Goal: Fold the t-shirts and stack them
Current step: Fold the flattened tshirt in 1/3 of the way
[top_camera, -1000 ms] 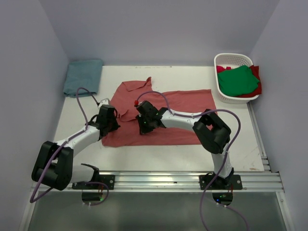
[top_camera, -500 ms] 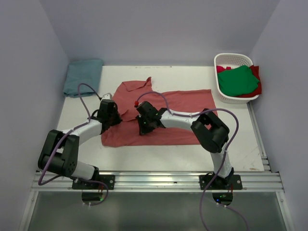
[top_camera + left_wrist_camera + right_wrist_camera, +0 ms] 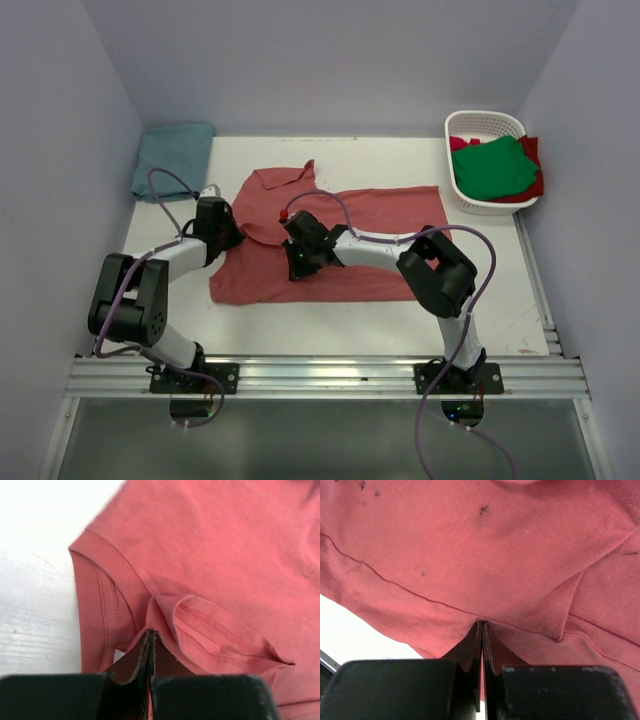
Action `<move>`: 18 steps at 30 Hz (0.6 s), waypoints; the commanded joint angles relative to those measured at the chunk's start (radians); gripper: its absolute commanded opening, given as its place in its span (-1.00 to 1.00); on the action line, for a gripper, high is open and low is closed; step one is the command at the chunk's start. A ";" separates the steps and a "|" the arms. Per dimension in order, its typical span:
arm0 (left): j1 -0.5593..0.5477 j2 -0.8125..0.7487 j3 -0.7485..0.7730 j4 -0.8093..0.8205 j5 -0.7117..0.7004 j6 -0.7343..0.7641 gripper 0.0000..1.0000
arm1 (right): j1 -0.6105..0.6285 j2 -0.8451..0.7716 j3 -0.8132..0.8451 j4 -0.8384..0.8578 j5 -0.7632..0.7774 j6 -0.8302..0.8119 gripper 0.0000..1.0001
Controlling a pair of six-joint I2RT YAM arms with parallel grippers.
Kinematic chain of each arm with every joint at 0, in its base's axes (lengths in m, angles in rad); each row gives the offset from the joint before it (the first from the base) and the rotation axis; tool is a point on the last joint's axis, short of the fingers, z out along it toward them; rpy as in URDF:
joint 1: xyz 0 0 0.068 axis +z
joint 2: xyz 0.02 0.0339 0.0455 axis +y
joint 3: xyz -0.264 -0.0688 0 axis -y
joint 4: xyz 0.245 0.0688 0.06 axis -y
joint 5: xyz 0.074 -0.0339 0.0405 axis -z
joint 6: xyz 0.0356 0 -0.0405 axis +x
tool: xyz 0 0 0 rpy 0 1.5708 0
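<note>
Pinching the red shirt (image 3: 400,205), your left claw (image 3: 150,633) is clamped on its sleeve and your right claw (image 3: 481,626) on a seam fold.

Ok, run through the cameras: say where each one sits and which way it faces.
Top external: fixed high behind the arm bases, looking down on the table; both arms show whole, left gripper and right gripper on the brick-red shirt.
Left wrist: on the left arm, looking along its shut fingers at the shirt's sleeve and bare table.
Right wrist: on the right arm, looking along its shut fingers at the shirt's seamed edge.
Shared: all three show the brick-red shirt.
</note>
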 commanded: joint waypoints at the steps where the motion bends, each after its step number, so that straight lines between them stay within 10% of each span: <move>1: 0.028 0.003 0.030 0.132 0.032 -0.004 -1.00 | 0.000 0.025 -0.033 0.002 0.010 -0.013 -1.00; 10: 0.074 0.113 0.098 0.238 0.254 -0.041 -1.00 | 0.000 0.033 -0.046 -0.004 0.017 -0.016 -1.00; 18: 0.077 -0.125 -0.012 0.185 0.181 -0.047 -1.00 | 0.000 0.040 -0.053 0.001 0.023 -0.020 -1.00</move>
